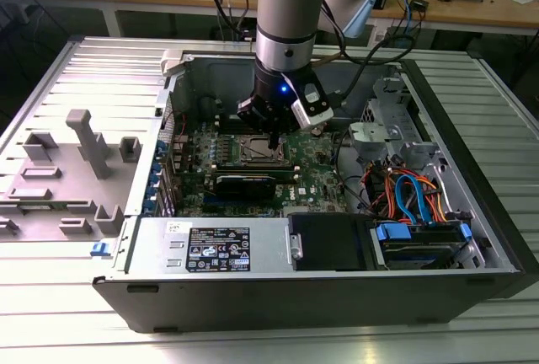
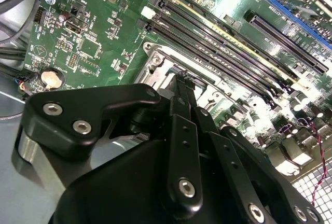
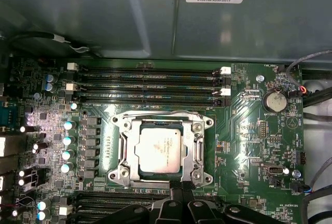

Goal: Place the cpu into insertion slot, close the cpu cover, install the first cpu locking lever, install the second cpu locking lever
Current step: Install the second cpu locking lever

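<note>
The cpu (image 3: 161, 149) lies flat in the insertion slot (image 3: 120, 171) on the green motherboard, its silver top showing. The cpu cover (image 3: 132, 146) is down around it, framing the chip. A thin wire lever (image 3: 155, 113) runs along the socket edge nearest the memory slots. My gripper (image 3: 182, 186) is shut, its two black fingertips pressed together just above the opposite socket edge. In the second wrist view the gripper (image 2: 182, 79) points down at the socket's metal corner (image 2: 154, 58). In the exterior view the gripper (image 1: 274, 138) hovers right over the cpu (image 1: 257, 152).
Long black memory slots (image 3: 150, 86) and a coin battery (image 3: 274, 100) lie beside the socket. The open case has a power supply (image 1: 219, 246) along its front, orange and blue cables (image 1: 404, 191) at the exterior view's right, and a grey fixture (image 1: 84, 141) at its left.
</note>
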